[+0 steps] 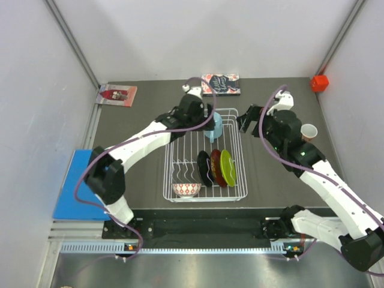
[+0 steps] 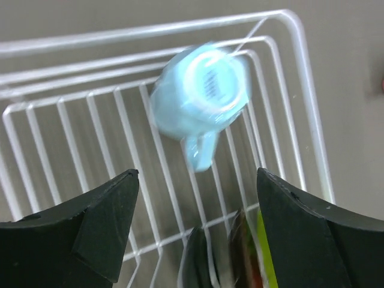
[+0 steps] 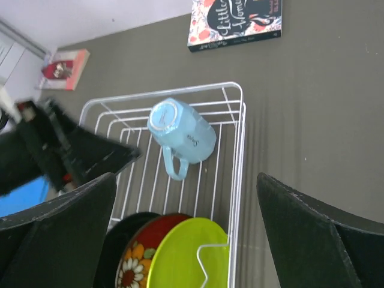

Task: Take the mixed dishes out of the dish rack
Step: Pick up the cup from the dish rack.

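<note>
The white wire dish rack [image 1: 237,157] sits mid-table. A light-blue mug [image 1: 215,126] stands upside down in the rack's far right corner; it also shows in the left wrist view [image 2: 201,99] and the right wrist view [image 3: 183,135]. Black [image 1: 204,168], red floral [image 1: 216,167] and lime-green [image 1: 227,167] plates stand on edge at the right. A patterned bowl [image 1: 186,189] sits at the near edge. A salmon-pink mug [image 1: 308,132] stands on the table to the right. My left gripper [image 1: 203,120] is open just left of the blue mug. My right gripper [image 1: 247,120] is open and empty beside the rack's far right corner.
A dark floral book [image 1: 221,84] lies behind the rack and a red book [image 1: 117,95] at the far left. A small red cube [image 1: 319,83] sits at the far right corner. A blue pad [image 1: 75,183] lies off the table's left edge.
</note>
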Available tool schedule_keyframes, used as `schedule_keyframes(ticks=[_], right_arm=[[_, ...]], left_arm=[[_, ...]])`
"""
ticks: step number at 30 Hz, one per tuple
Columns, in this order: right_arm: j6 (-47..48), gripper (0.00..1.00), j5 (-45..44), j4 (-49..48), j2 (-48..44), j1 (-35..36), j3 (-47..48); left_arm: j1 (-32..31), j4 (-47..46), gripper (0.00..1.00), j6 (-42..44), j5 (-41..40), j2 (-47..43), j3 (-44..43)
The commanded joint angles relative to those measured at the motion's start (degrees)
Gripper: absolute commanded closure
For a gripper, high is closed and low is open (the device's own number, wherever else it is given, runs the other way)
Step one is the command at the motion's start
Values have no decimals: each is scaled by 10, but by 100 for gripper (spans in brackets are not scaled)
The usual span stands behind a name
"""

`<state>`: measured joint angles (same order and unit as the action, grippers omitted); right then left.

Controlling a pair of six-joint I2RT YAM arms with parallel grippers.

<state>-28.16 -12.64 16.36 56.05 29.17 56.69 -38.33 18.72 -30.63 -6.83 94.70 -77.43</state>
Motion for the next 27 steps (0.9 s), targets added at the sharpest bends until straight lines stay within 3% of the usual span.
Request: schedule_keyframes(ticks=[1,3,9,18,22,27], right_arm=[[35,0,-35,-27,-33,32,-1],[40,0,-37,-29,-40,32,-6],[51,0,-37,-32,-55,32,-16],[58,0,-24,-49,-53,32,-28],[58,0,-20,-50,-53,32,-34],[56,1,-19,-52,-62,33,-43]], left_arm=[[-33,28,13,35,-52,76,-105],[-43,33,11,22,-58,110,-124],[-45,40,21,-31,-98,154,-144],[-45,37,24,-40,-110,191,-152],[-45,26,35,-43,-104,208,-151],[-45,26,54,-50,-98,223,-147]])
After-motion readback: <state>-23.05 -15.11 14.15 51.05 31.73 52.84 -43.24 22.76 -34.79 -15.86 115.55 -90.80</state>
